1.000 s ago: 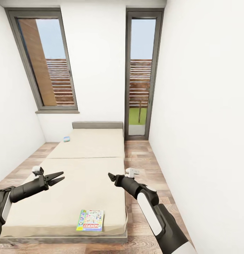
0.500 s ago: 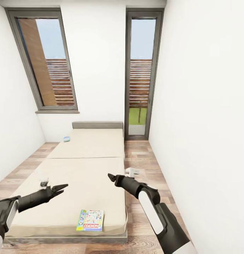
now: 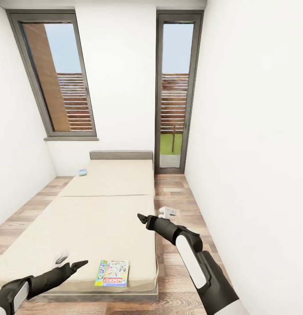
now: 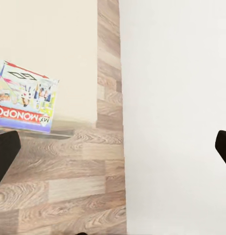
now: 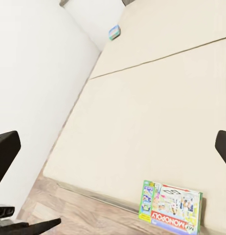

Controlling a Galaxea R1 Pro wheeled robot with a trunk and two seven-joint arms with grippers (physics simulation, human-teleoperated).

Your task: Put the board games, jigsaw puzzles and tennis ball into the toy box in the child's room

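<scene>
A colourful Monopoly board game lies flat at the near edge of the bed, on its cream mattress. A second small board game rests at the bed's far left corner. My left gripper hangs low just left of the Monopoly box, open and empty, its fingers spread wide. My right gripper hovers over the bed's right edge, open and empty, looking down on the Monopoly box and the far game. The table, toy box, jigsaw puzzles and tennis ball are out of view.
White walls close in on both sides. A strip of wood-plank floor runs along the bed's right side to a tall glass door. A window sits in the far wall above the grey headboard.
My left arm has dropped from over the bed's left side down toward its near edge, ending beside the Monopoly box. The right gripper has shifted only slightly.
</scene>
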